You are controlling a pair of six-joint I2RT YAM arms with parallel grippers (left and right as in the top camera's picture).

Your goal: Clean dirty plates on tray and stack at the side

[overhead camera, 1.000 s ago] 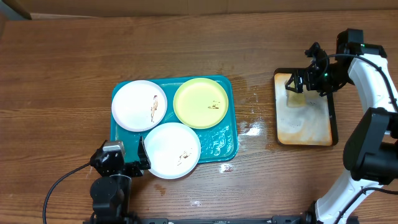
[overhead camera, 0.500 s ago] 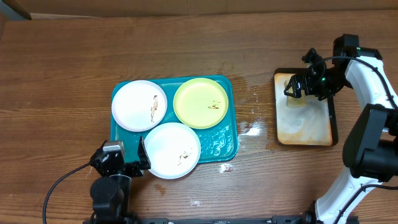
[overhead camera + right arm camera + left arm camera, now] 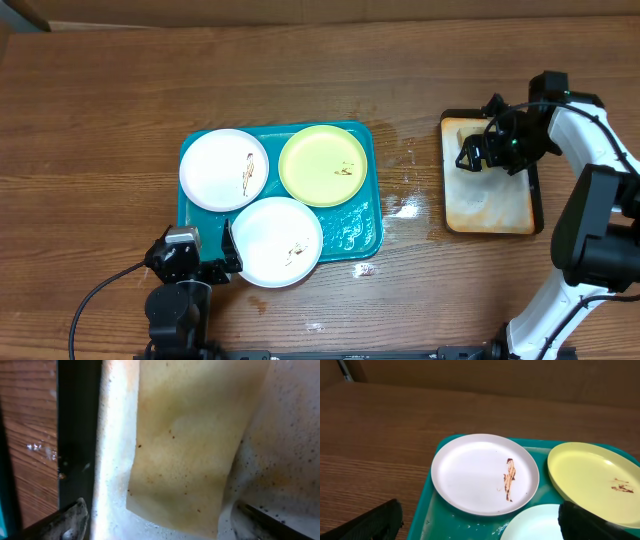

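Three dirty plates lie on the teal tray (image 3: 365, 225): a white plate (image 3: 224, 168) at the left, a yellow-green plate (image 3: 323, 165) at the right and a white plate (image 3: 277, 241) in front, each with brown smears. My left gripper (image 3: 222, 258) is open at the tray's front left corner, its fingers wide apart either side of the front plate's edge (image 3: 535, 525). My right gripper (image 3: 478, 150) hovers open over a tan sponge (image 3: 190, 450). The sponge's near edge lies between its fingers (image 3: 65, 520), untouched.
The sponge lies in a narrow black-rimmed tray (image 3: 490, 205) with rust stains and foam, at the table's right. Water drops (image 3: 405, 205) glisten on the wood between the two trays. A cardboard wall runs along the table's back edge.
My right gripper has drifted a little toward the table's front, lower over the sponge. The left arm and the plates are still.
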